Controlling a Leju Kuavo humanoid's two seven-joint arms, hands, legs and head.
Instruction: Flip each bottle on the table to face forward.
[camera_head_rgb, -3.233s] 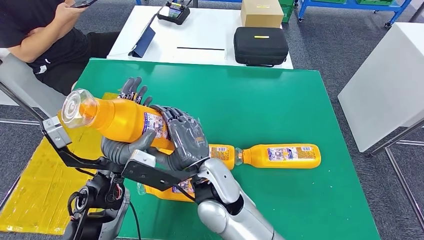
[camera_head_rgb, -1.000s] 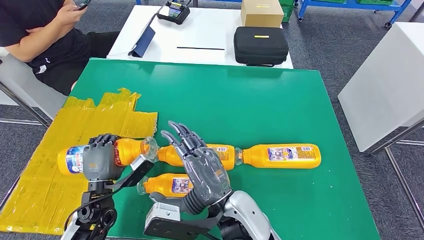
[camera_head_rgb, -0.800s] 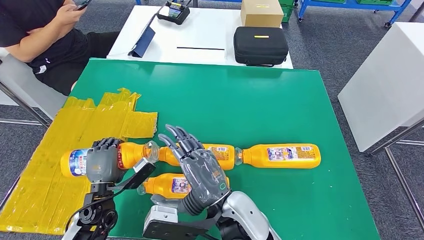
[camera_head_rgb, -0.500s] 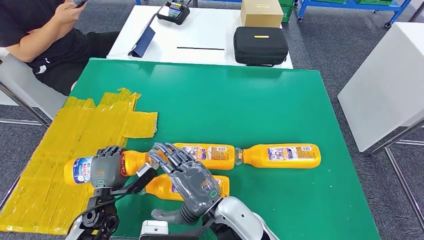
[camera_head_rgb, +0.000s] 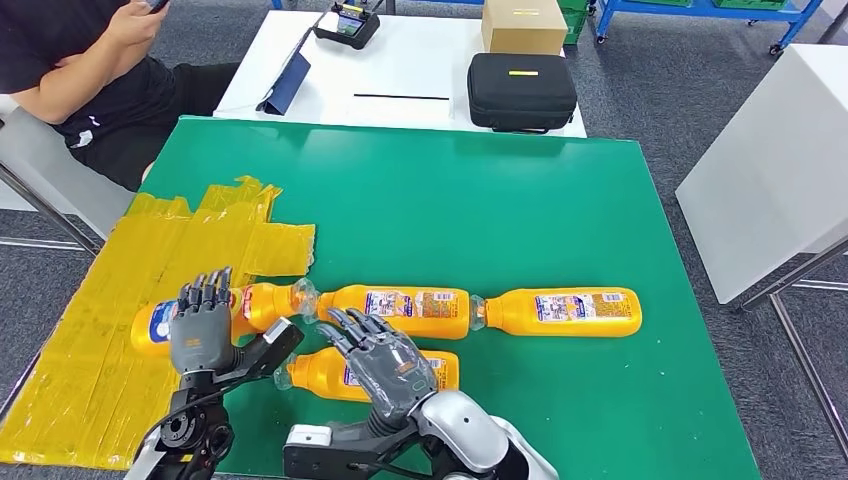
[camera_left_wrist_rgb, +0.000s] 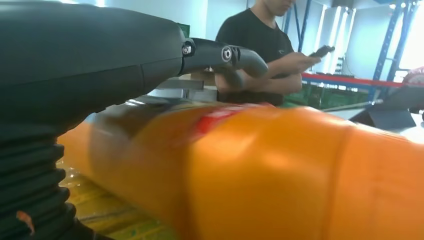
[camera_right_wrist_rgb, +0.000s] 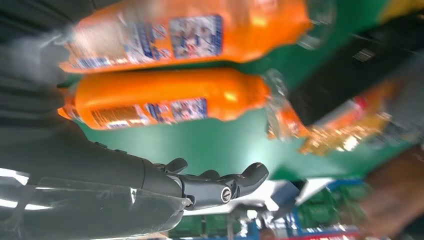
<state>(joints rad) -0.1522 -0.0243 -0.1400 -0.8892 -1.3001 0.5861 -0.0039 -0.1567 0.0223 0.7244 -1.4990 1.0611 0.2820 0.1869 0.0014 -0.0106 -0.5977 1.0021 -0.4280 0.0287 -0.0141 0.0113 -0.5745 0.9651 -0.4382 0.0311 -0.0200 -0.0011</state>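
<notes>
Several orange bottles lie on their sides on the green table (camera_head_rgb: 520, 200). The leftmost bottle (camera_head_rgb: 262, 303) rests half on the yellow tape, cap to the right. My left hand (camera_head_rgb: 201, 325) sits over its label end with fingers stretched out and apart; up close, the bottle (camera_left_wrist_rgb: 275, 170) lies just under the fingers (camera_left_wrist_rgb: 220, 52). A middle bottle (camera_head_rgb: 405, 310) and a right bottle (camera_head_rgb: 570, 312) continue the row. My right hand (camera_head_rgb: 385, 360) hovers open over a nearer bottle (camera_head_rgb: 318, 372), seen also in the right wrist view (camera_right_wrist_rgb: 170, 105).
A yellow tape patch (camera_head_rgb: 180, 260) covers the table's left part. A person (camera_head_rgb: 80, 60) sits at the far left holding a phone. Behind stands a white table with a black case (camera_head_rgb: 522, 90) and a cardboard box (camera_head_rgb: 523, 25). Another white table (camera_head_rgb: 780, 170) stands on the right.
My left hand brought the bottle down from the air onto the table's left side, then spread its fingers off it. My right hand let go, sank and drew back over the near bottle.
</notes>
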